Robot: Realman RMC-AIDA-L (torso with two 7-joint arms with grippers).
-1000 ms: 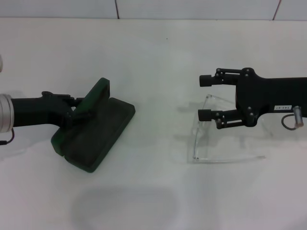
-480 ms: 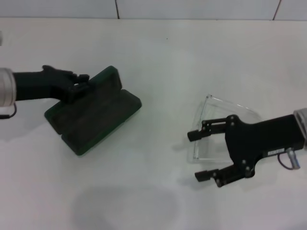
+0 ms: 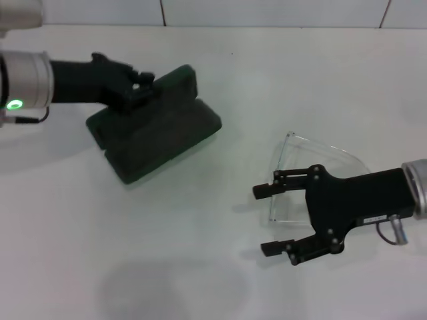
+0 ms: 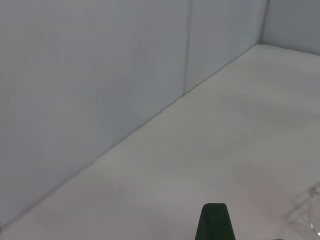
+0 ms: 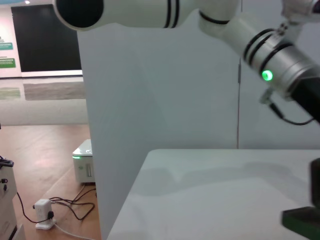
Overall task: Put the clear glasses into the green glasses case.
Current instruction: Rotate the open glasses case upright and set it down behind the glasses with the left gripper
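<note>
From the head camera, the green glasses case [image 3: 157, 127] lay open, long axis diagonal, having shifted closer to the clear glasses [image 3: 303, 180] than half a second before. The left gripper [image 3: 137, 87] pinched its lid. The right gripper [image 3: 267, 220] hung spread wide and empty over the glasses. The left wrist camera caught one case corner [image 4: 215, 222] against bare table [image 4: 210, 150].

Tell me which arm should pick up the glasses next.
The right. Its gripper is open at the glasses on the table, fingers astride the near arm. The left gripper is busy at the case lid.
</note>
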